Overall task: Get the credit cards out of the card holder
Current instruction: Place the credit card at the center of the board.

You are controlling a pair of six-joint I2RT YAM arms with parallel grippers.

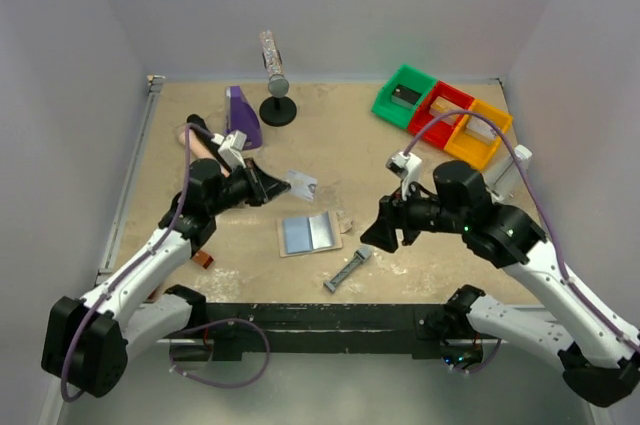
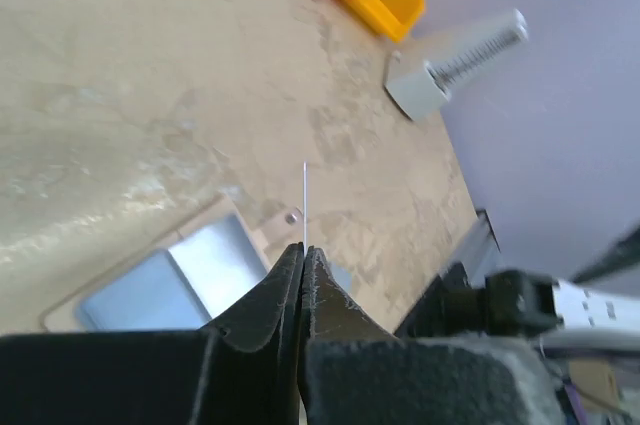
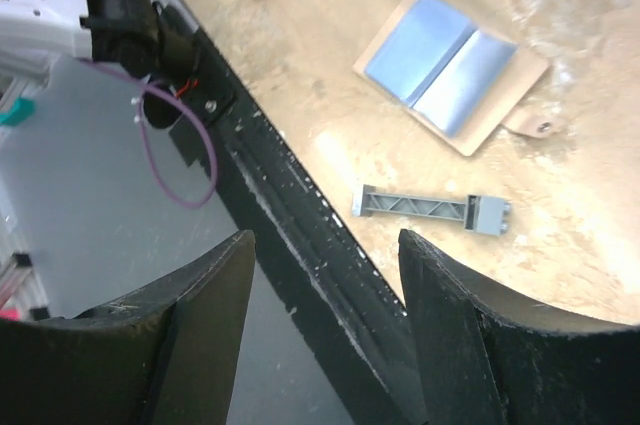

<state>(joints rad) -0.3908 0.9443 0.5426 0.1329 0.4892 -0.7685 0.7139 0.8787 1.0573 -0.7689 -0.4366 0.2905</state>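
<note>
The card holder [image 1: 309, 233] lies open and flat on the table, showing two pale blue-grey panels with tan edging; it also shows in the left wrist view [image 2: 165, 280] and the right wrist view [image 3: 445, 65]. My left gripper [image 1: 283, 185] hangs above and to the left of it, shut on a pale grey credit card [image 1: 301, 183]. That card appears edge-on as a thin line [image 2: 305, 195] rising from the closed left gripper [image 2: 303, 248]. My right gripper [image 1: 378, 240] stands open and empty to the right of the holder, over the table.
A narrow grey bar tool [image 1: 348, 270] lies just in front of the holder. Green, red and yellow bins [image 1: 440, 110] stand at the back right. A purple object [image 1: 243, 117] and a black stand [image 1: 277, 105] are at the back left. A black rail [image 1: 320, 315] runs along the near edge.
</note>
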